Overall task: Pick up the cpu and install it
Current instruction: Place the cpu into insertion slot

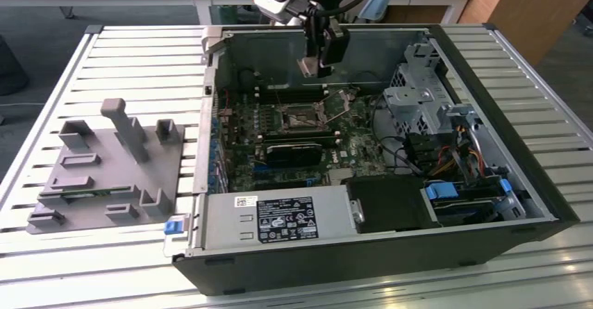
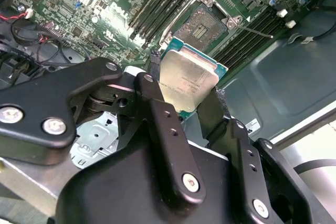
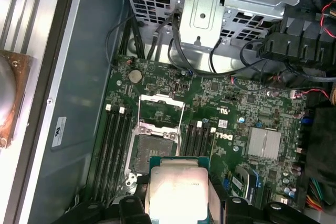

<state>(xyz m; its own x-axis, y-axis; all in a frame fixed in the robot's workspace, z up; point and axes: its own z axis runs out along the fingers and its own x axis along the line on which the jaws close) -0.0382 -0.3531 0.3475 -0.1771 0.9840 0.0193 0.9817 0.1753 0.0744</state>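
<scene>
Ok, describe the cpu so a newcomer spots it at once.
Find the open computer case. Above its motherboard the gripper hangs near the dark socket. The cpu is the flat silver square, teal-rimmed, pinched between its fingers, the only chip off the board.

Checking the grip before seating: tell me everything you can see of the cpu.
The cpu is a flat square chip with a silver-grey metal top, faint print and a thin green rim. The claw is shut on it, black fingers pinching two opposite edges. It hangs in the air inside the open computer case, above the motherboard and near the open socket, touching nothing but the fingers.
</scene>
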